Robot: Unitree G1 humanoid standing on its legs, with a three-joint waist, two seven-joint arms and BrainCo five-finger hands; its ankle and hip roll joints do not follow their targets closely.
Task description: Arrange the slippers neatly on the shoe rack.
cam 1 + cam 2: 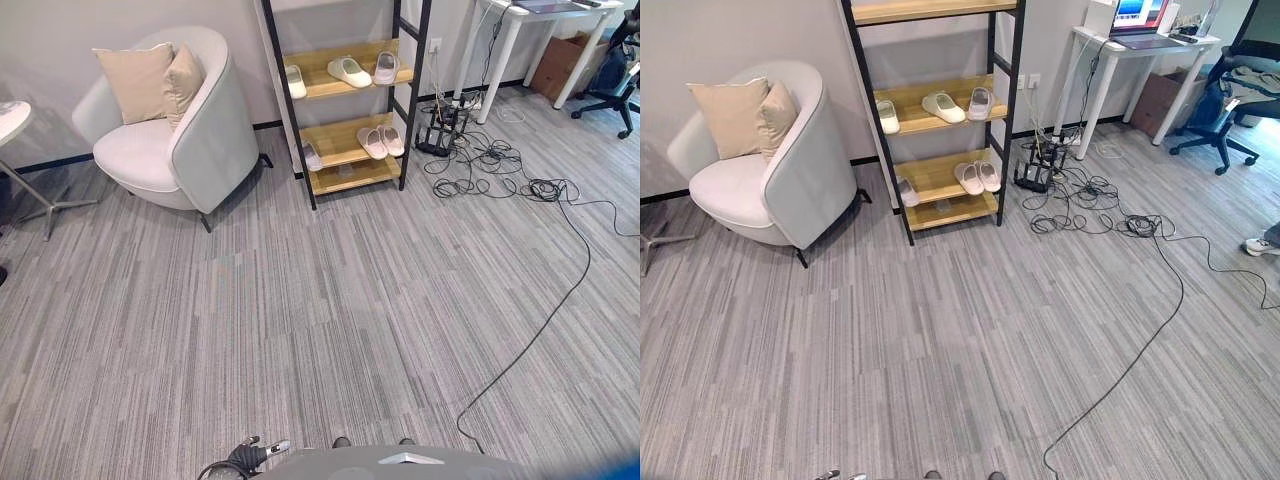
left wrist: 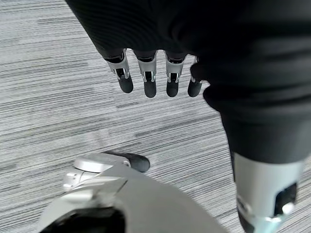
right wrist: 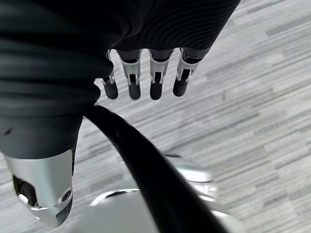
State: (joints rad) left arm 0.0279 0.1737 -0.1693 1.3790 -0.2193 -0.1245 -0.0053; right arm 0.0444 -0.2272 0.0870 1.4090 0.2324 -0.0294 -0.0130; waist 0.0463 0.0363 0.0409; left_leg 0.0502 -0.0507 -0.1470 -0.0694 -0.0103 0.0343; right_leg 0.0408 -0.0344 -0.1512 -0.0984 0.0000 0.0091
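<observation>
The shoe rack [image 1: 345, 172] has a black frame and wooden shelves and stands against the far wall. On its upper shelf lie a single white slipper [image 1: 295, 81] at the left and a white pair [image 1: 350, 71] to the right. Its lower shelf holds a pale pink pair [image 1: 381, 141] and one more slipper [image 1: 312, 156] at the left end. Both hands hang low, far from the rack. My left hand [image 2: 148, 80] has its fingers straight over the carpet and holds nothing. My right hand [image 3: 141, 80] hangs the same way, empty.
A white armchair [image 1: 185, 130] with beige cushions stands left of the rack. Tangled black cables [image 1: 500, 170] lie on the carpet to its right, one running toward me. A white desk [image 1: 1120, 60], an office chair [image 1: 1230, 90] and a person's shoe [image 1: 1260, 245] are at the far right.
</observation>
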